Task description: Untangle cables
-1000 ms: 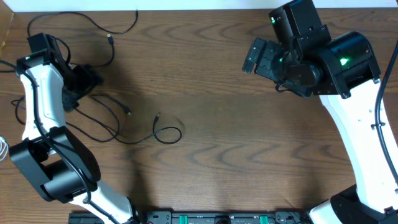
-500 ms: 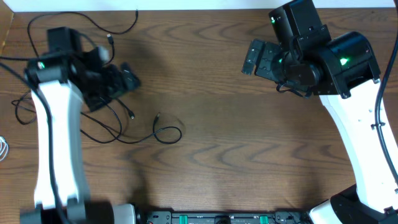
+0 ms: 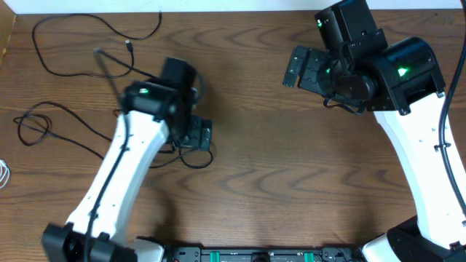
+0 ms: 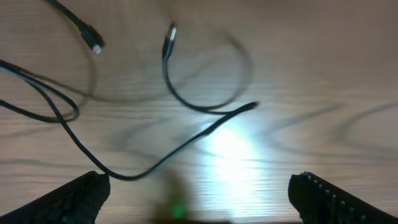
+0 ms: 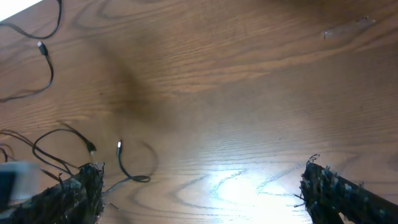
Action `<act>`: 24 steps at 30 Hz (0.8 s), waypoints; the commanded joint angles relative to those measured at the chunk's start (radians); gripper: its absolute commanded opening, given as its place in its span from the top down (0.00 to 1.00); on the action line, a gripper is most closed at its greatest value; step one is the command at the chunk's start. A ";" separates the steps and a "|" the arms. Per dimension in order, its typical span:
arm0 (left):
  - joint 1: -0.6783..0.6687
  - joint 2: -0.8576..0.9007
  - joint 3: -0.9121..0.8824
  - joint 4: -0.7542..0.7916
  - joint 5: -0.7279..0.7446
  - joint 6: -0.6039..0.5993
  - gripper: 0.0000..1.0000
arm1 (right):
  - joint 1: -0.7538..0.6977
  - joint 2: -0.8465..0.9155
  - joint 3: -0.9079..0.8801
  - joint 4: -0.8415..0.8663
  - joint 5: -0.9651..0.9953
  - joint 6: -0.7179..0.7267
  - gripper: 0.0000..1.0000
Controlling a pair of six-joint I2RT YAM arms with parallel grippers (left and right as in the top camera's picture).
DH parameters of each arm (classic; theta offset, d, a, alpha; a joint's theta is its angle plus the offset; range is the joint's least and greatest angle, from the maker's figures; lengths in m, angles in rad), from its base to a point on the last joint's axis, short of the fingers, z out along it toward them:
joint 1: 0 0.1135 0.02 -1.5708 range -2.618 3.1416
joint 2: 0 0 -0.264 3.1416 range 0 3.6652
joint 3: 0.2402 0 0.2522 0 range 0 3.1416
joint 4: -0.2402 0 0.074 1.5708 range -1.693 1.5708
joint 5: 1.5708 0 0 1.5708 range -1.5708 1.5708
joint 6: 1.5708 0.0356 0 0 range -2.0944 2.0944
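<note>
- Two black cables on the table (image 3: 291,189), both on its left half, none lifted. A bit of white cable (image 3: 4,175) shows at the left edge, too cropped to judge.
- Long cable (image 3: 95,22) runs along the top-left and looks laid out alone, its plug (image 3: 129,45) free. Counts as done, I'd say.
- Lower cable (image 3: 33,120) has a small loop near the left edge and trails toward the left arm (image 3: 124,167); part of it is hidden under the arm.
- The same cable's curl lies right below the left gripper (image 3: 195,135), plug end free, tail heading off to the other strands. The left wrist view shows strands crossing at the left, so that area is not sorted.
- Left gripper: jaws wide, nothing in them, poised above the curl, not touching it.
- Right gripper (image 3: 301,67): jaws wide, empty, up over the bare right side, well apart from every cable.
- Judgement: roughly midway. Left to do is untangling the lower cable.
</note>
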State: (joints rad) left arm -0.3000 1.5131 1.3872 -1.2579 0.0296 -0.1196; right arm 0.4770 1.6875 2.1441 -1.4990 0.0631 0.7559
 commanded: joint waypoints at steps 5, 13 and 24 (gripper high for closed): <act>-0.049 0.137 -0.032 -0.003 -0.128 0.154 0.04 | 0.009 0.002 -0.005 0.000 0.005 -0.013 0.01; -0.049 0.302 -0.032 0.007 -0.129 0.175 0.20 | 0.009 0.002 -0.005 0.006 0.005 -0.013 0.01; -0.045 0.321 -0.006 0.066 -0.128 0.167 0.81 | 0.009 0.002 -0.005 0.013 0.005 -0.013 0.01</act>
State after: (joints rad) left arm -0.3454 1.8370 1.3636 -1.1885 -0.0856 0.0547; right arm 0.4770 1.6875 2.1441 -1.4902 0.0631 0.7532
